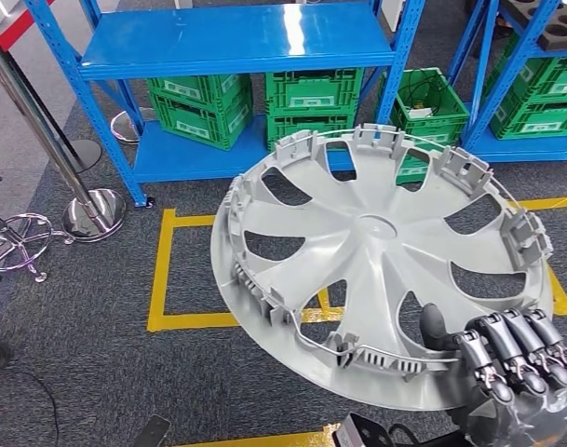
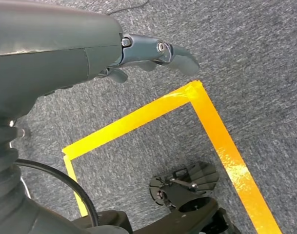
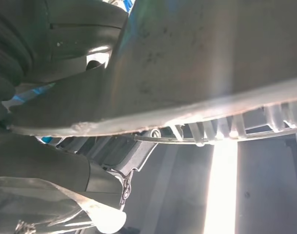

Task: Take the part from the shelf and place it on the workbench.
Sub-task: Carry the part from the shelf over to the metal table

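Half done, I judge: my right hand [image 1: 519, 358] clamps the wheel cover [image 1: 379, 251] by its five-o'clock rim, off the blue shelf [image 1: 238, 42] at twelve, my left hand [image 2: 154, 53] hangs empty, fingers loosely apart, workbench unseen.

Blue shelf [image 1: 223, 42] (lower level) carries green crates [image 1: 312, 93] above taped carpet [image 1: 90, 363].

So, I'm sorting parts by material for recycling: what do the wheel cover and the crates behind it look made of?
The wheel cover looks like moulded plastic with a matte silver-grey finish: broad spokes, moulded clips around the rim, plus a thin metal-looking wire ring. The green crates look like glossy injection-moulded plastic, judging by their ribbed, latticed walls.
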Robot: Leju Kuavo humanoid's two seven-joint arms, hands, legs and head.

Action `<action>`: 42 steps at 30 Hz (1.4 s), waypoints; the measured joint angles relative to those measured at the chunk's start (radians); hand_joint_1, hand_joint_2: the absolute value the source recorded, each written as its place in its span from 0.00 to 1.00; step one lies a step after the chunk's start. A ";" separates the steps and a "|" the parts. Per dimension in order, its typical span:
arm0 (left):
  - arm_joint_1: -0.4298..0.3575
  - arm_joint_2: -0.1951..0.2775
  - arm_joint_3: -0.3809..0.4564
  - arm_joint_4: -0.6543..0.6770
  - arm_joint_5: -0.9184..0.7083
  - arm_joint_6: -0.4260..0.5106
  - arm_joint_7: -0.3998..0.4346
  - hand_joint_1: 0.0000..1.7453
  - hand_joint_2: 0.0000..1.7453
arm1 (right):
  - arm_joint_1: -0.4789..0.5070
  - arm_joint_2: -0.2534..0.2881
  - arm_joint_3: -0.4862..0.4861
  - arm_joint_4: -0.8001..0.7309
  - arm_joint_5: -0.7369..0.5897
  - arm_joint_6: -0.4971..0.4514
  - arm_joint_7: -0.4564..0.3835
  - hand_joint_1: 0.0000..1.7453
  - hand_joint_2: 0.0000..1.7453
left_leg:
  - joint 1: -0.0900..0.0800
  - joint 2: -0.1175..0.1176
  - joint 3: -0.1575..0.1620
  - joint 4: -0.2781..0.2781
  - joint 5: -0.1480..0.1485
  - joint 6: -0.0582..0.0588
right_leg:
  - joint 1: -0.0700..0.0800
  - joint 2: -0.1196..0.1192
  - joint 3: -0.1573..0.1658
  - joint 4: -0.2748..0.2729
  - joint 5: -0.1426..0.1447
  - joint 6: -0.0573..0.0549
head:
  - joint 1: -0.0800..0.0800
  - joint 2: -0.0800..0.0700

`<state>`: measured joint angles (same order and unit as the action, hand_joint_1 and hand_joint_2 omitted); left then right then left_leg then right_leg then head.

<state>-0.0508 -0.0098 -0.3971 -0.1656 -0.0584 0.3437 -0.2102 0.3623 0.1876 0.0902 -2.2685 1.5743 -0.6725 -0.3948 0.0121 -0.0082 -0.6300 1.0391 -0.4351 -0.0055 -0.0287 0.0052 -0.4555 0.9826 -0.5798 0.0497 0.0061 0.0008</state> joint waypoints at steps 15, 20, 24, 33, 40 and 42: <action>-0.001 0.002 0.036 0.000 0.076 -0.087 -0.011 0.00 1.00 | 0.005 -0.006 0.004 0.002 0.000 0.000 0.041 1.00 1.00 | -0.010 0.000 0.002 0.003 -0.006 0.016 | -0.010 0.000 0.006 -0.009 0.000 0.015 | -0.001 0.000; -0.004 0.000 0.048 0.000 0.076 -0.088 -0.011 0.00 1.00 | 0.004 -0.011 0.008 0.002 -0.001 0.000 0.043 1.00 1.00 | -0.004 0.003 0.021 -0.028 0.002 0.036 | -0.006 -0.001 -0.089 0.180 -0.097 0.013 | 0.009 0.000; -0.004 -0.002 0.050 0.000 0.076 -0.090 -0.011 0.00 1.00 | 0.005 -0.016 0.007 0.003 0.000 0.000 0.043 1.00 1.00 | -0.005 0.002 0.024 -0.023 -0.004 0.032 | -0.004 -0.004 -0.157 0.236 -0.054 0.008 | 0.011 0.000; -0.002 -0.003 0.049 0.000 0.059 -0.077 0.004 0.00 1.00 | 0.004 -0.020 0.008 0.003 -0.001 0.000 0.038 1.00 1.00 | -0.004 0.016 0.014 0.036 -0.051 -0.015 | 0.001 -0.009 -0.087 0.046 0.061 -0.035 | 0.008 0.000; 0.000 -0.004 0.047 0.000 0.028 -0.056 0.013 0.00 1.00 | 0.005 -0.020 0.008 0.003 -0.001 0.000 0.033 1.00 1.00 | -0.003 0.001 -0.048 0.180 -0.074 -0.011 | 0.007 0.038 -0.080 0.046 0.060 -0.042 | 0.006 0.000; 0.000 -0.002 0.046 0.000 0.019 -0.048 0.013 0.00 1.00 | 0.004 -0.020 0.008 0.004 -0.001 0.000 0.033 1.00 1.00 | -0.003 -0.034 0.007 0.058 -0.018 0.003 | 0.007 0.056 -0.080 0.046 0.058 -0.040 | 0.007 0.000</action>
<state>-0.0506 -0.0117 -0.3512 -0.1656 -0.0393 0.2962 -0.1974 0.3667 0.1679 0.0984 -2.2650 1.5737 -0.6728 -0.3620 0.0090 -0.0425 -0.6232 1.0970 -0.4536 -0.0028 -0.0213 0.0607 -0.5352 1.0290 -0.5221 0.0102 0.0133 0.0008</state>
